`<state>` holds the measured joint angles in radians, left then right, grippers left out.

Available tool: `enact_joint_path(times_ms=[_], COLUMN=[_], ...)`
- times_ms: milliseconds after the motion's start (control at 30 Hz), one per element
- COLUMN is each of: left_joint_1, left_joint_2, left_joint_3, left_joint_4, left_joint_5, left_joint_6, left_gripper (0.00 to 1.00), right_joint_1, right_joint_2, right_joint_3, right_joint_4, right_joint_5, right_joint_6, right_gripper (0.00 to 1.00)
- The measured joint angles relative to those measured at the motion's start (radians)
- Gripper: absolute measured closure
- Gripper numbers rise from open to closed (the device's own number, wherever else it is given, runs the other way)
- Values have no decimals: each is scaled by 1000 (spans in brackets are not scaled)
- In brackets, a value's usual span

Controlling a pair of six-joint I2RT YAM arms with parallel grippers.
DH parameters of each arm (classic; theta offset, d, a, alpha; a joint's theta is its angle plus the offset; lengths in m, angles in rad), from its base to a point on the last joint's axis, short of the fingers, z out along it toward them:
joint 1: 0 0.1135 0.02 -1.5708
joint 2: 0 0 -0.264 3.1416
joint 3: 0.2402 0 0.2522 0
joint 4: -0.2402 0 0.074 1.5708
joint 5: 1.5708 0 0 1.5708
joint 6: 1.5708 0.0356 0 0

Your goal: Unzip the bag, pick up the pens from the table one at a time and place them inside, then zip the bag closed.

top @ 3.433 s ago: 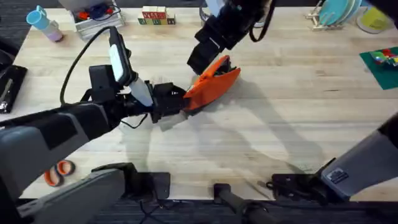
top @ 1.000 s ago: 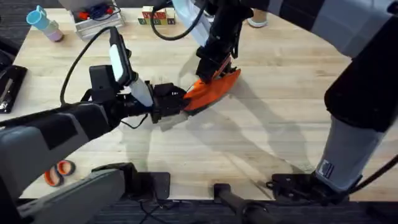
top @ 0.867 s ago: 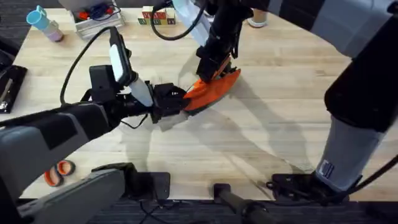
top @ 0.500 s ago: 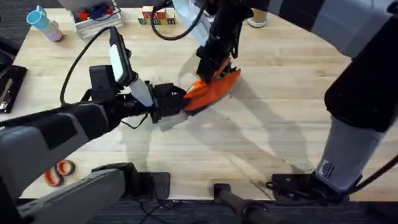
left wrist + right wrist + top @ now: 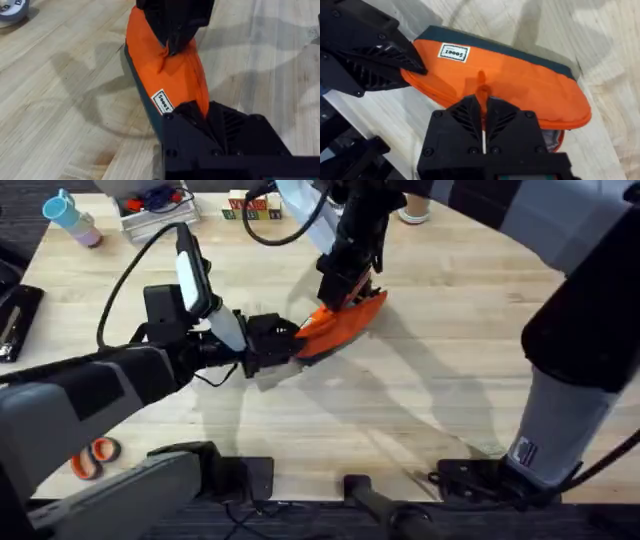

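- Pale plank tabletop (image 5: 430, 370) carries the bag (image 5: 340, 325) near its middle, with cups and blocks along the far edge.
- Bag lies tilted, orange side up, navy underside along one edge, a small white label showing in both wrist views.
- Left tool (image 5: 290, 345) clamps the bag's near end, fingers closed on the fabric.
- Right tool (image 5: 483, 117) comes down from above on the bag's top; its fingers are nearly together, pinching what looks like the zipper pull or a fold of orange cloth — I cannot tell which.
- Step in hand, I judge: the zipper, with one tool bracing and the other drawing.
- Next move calls for a steady pull along the zipper line while the left grip resists.
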<state>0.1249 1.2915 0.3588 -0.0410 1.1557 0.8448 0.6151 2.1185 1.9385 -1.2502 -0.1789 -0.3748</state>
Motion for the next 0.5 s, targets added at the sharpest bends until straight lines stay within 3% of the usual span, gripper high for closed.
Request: enact_joint_path(times_ms=[500], left_joint_1=[0], left_joint_2=[0], left_joint_3=[0], left_joint_4=[5], left_joint_5=[-5], left_joint_6=[0], left_gripper=[960], right_joint_1=[-11], right_joint_2=[0], right_joint_3=[0], right_joint_4=[41], right_joint_5=[48], right_joint_6=[12], right_gripper=[970])
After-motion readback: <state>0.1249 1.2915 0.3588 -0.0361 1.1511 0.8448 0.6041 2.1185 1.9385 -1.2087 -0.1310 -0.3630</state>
